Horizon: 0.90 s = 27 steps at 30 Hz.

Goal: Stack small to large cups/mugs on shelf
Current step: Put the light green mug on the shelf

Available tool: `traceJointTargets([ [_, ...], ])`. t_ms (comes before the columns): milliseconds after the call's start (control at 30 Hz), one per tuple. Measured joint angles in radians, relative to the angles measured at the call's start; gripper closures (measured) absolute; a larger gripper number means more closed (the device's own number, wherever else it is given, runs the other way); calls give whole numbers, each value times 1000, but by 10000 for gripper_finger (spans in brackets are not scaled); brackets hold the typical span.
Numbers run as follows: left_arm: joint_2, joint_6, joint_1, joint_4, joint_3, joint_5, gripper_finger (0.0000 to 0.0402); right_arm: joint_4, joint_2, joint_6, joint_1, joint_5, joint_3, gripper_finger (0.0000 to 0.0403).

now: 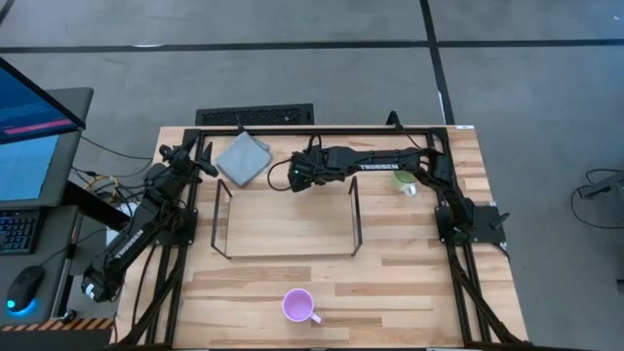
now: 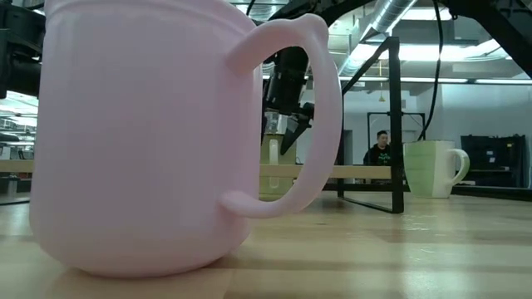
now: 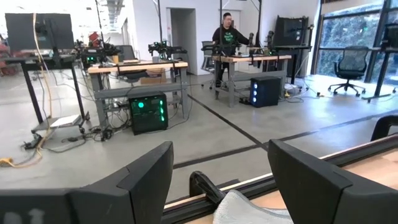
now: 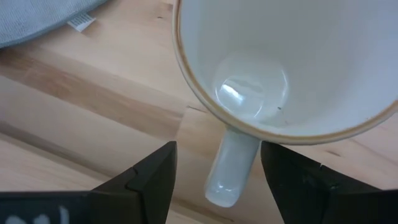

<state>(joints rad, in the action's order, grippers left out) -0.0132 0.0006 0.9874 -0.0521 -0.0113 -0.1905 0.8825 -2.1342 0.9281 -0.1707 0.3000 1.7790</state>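
The table [image 1: 409, 292] filled the lower middle of the high view, pale wood planks inside a black frame. On it, centre frame, stood the shelf [image 1: 285, 255], thin dark wire with upright ends, nothing on it. My right arm reached across the upper middle of the frame toward the left, and my right gripper [image 1: 295, 176] hung just past the shelf's far edge, over the cream mug [image 4: 292, 62]. In the right wrist view that mug sat at the upper right, mouth up, its handle [image 4: 231, 167] pointing down between my two fingers [image 4: 149, 180], which stood spread wide on either side without touching it. My left arm waited at the left edge of the table, left gripper [image 1: 203, 162] up by the grey cloth [image 1: 243, 157] in the upper left, fingers parted too and holding nothing. The purple mug [image 1: 298, 306] stood alone at the bottom centre, handle to the right, well apart from the shelf. The green mug [image 1: 407, 181] peeked out under my right arm, right of the shelf. Smallest of all, a person [image 2: 380, 149] showed far behind in the low view, right of centre.
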Motion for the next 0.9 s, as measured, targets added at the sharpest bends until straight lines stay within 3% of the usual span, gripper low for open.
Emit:
traceJointTargets([
  [233,0,-110,0,0,0,0,148,1,0,14,9,16,0,148],
  [900,0,-76,0,1,0,0,148,-2,0,53,17,27,0,148],
])
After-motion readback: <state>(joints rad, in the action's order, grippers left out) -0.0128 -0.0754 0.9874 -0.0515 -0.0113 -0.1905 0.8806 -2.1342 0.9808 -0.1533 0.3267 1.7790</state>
